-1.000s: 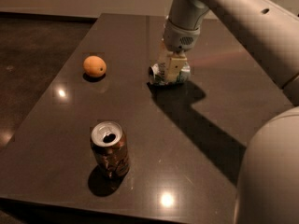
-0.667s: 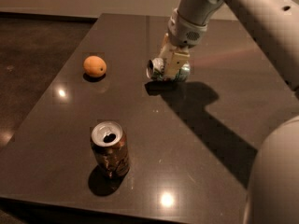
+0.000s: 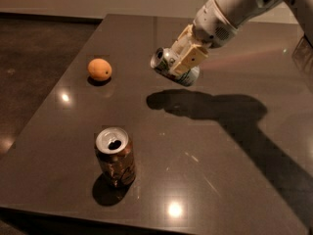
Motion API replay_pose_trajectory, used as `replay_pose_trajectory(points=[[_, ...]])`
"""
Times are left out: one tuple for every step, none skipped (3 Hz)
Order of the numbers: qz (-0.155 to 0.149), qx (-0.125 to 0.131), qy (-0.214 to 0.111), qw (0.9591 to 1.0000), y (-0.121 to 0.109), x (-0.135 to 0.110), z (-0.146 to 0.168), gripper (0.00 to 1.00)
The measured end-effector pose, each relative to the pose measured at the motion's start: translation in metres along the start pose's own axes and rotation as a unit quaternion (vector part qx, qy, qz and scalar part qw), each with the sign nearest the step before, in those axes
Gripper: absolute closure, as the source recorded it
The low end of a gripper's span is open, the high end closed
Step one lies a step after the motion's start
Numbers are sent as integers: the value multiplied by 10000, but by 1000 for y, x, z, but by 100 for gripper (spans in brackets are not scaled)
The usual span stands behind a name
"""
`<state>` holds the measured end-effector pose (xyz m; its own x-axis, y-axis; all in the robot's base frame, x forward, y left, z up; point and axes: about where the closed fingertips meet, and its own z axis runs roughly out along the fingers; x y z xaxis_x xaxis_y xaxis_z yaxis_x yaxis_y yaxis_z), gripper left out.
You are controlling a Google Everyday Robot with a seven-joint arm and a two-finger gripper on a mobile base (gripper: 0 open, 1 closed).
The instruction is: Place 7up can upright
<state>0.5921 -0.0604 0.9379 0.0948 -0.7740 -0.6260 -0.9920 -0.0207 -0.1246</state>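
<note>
The 7up can [image 3: 168, 66] is a silver-white can with green markings. It is held tilted in the air above the dark table [image 3: 220, 170], its top end pointing left. My gripper [image 3: 182, 62] is shut on the can's body, with cream-coloured fingers [image 3: 191, 57] across it. The white arm comes in from the upper right. The can's shadow lies on the table below it.
A brown can [image 3: 115, 156] stands upright and opened near the table's front left. An orange fruit [image 3: 99, 69] lies at the left of the table. The table's left edge runs diagonally beside a dark floor.
The gripper has lifted the 7up can off the table surface and raised it; the can was resting on the table a second ago. The brown can and orange have not moved.
</note>
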Motion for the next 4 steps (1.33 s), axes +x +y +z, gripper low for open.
replay_pose_trajectory(points=[[379, 275, -864, 9952, 14, -5, -15, 100], [807, 677, -1727, 9793, 28, -3, -25, 100], [1207, 1035, -2489, 9554, 40, 2, -28, 100], [1497, 1241, -3088, 9310, 51, 8, -25, 100]])
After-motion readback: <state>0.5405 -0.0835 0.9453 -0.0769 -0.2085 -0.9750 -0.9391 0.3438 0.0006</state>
